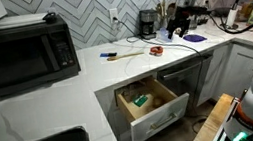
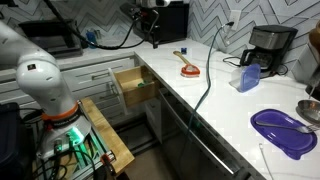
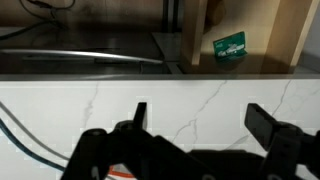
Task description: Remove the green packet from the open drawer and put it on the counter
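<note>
The green packet (image 3: 230, 45) lies inside the open drawer (image 3: 270, 35), seen below and beyond the counter (image 3: 200, 95) edge in the wrist view. In an exterior view the packet (image 1: 141, 101) rests in the light wooden drawer (image 1: 156, 109), which is pulled out under the counter (image 1: 117, 72). My gripper (image 3: 200, 120) is open and empty, held above the white counter, well above the drawer. It hangs over the front of the counter in both exterior views (image 1: 183, 17) (image 2: 152, 28). The drawer (image 2: 135, 86) shows there too, and the packet is discernible.
A red-and-white tool (image 1: 154, 49) and a purple flat item (image 1: 193, 38) lie on the counter. A microwave (image 1: 18, 54) stands at one end and a coffee maker (image 2: 266, 47) at the other. A purple plate (image 2: 285, 131) and a black cable (image 2: 205, 85) are also on the counter.
</note>
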{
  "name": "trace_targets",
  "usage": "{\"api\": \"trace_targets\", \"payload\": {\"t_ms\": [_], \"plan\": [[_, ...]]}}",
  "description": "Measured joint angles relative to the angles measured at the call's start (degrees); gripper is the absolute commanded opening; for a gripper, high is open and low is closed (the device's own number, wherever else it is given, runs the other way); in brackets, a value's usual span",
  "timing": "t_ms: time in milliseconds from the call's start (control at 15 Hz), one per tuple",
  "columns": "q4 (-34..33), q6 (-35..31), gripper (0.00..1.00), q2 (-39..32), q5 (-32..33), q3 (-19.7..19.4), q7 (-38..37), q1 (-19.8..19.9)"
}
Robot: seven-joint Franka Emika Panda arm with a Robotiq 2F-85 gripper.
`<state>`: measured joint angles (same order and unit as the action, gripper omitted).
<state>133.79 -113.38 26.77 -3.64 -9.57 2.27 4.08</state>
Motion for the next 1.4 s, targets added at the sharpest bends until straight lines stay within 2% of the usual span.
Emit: {"api": "trace_targets", "payload": {"t_ms": [400,800,933,1400], "plan": [[4.06,-3.76,1.0,0.01,-0.14,11.4,-24.41,-0.07],[8.23,-12.87,1.0,0.86,0.73,20.72,-43.57,-0.16],[9.3,-14.24,1.0,1.05,1.06,22.38,-46.22,-0.16],[9.36,-14.39,1.0,1.31,1.1,22.45,-46.57,0.02]]}}
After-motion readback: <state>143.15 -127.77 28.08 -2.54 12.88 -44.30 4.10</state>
